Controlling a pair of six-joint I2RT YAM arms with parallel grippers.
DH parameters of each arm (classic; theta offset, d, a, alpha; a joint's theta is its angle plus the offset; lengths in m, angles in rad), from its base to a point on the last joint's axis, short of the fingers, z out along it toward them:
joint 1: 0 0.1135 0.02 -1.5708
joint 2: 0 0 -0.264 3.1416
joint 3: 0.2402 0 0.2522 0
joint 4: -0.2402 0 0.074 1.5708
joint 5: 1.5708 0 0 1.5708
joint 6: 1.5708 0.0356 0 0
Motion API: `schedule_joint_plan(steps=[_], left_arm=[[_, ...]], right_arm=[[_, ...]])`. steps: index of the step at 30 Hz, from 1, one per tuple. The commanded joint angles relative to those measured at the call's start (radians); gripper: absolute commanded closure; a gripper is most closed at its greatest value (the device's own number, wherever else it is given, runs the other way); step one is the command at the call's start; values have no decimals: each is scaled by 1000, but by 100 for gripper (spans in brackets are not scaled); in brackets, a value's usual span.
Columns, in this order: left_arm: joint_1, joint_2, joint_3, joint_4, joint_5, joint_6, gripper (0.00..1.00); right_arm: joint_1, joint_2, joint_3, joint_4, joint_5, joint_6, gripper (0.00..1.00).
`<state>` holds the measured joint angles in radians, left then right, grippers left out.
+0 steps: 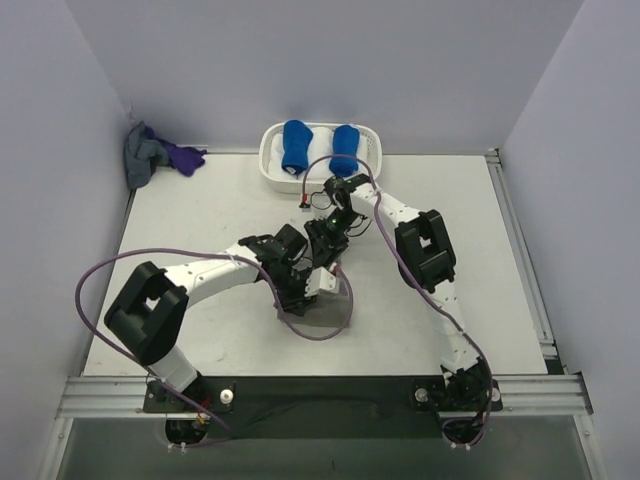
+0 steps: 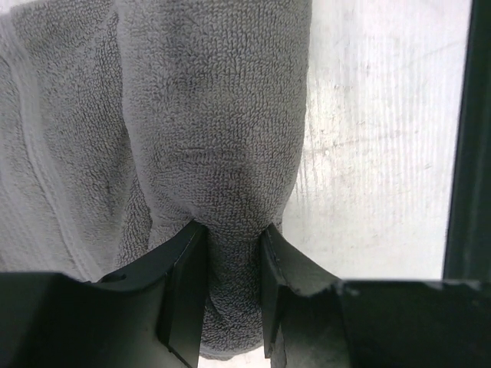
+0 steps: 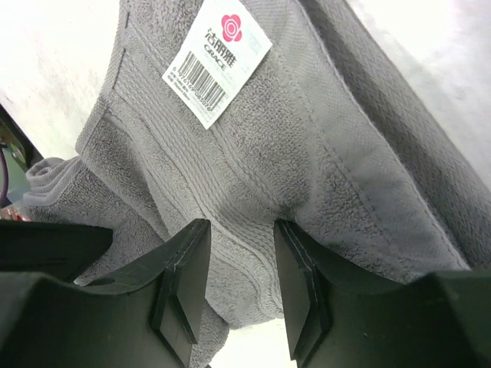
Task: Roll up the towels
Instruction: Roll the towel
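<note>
The grey towel (image 1: 328, 308) lies bunched at the table's middle, mostly hidden under both arms. My left gripper (image 1: 300, 290) is shut on a thick rolled fold of it; in the left wrist view the fold (image 2: 215, 115) is pinched between the jaws (image 2: 232, 245). My right gripper (image 1: 325, 240) is just behind it. In the right wrist view its jaws (image 3: 242, 238) are part open at the towel's banded hem (image 3: 307, 153), near a white barcode label (image 3: 217, 61).
A white basket (image 1: 268, 165) at the back centre holds two bright blue towel rolls (image 1: 296, 145). A grey cloth (image 1: 142, 155) and a purple cloth (image 1: 185, 157) lie in the back left corner. A metal rail (image 1: 520, 250) runs along the table's right edge.
</note>
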<state>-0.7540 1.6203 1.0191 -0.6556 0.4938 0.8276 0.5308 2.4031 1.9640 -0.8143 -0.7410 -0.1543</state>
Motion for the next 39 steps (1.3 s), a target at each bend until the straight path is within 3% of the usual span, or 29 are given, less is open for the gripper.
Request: schedule_joint_plan(steps=[1, 8, 10, 13, 18, 26, 29, 32, 34, 35, 36, 39], left_arm=[[47, 121, -14, -125, 94, -54, 89], [182, 266, 113, -252, 226, -42, 85], [199, 324, 176, -297, 238, -38, 85], [209, 375, 243, -334, 246, -30, 85], [211, 440, 323, -380, 236, -36, 83], [232, 690, 591, -553, 221, -71, 83], [254, 748, 648, -591, 238, -62, 81], [272, 803, 690, -636, 230, -33, 78], [281, 860, 759, -715, 230, -1, 77], [282, 880, 779, -737, 227, 11, 77], [283, 894, 814, -751, 227, 21, 77], [285, 929, 852, -780, 229, 30, 76]], right_arm=[[-49, -10, -16, 23, 115, -5, 60], [-144, -264, -115, 33, 114, 15, 50], [-167, -338, -155, 35, 103, 13, 40], [-198, -413, -204, 33, 81, 15, 33], [-253, -565, -324, 62, 26, -31, 38], [-241, -889, -632, 161, -14, -146, 41], [-198, -972, -663, 175, 14, -178, 40], [-73, -1042, -697, 196, 118, -241, 37], [50, -1064, -731, 217, 240, -277, 29], [84, -1058, -737, 228, 280, -301, 17], [116, -1046, -741, 240, 352, -318, 13], [234, -998, -767, 288, 429, -402, 13]])
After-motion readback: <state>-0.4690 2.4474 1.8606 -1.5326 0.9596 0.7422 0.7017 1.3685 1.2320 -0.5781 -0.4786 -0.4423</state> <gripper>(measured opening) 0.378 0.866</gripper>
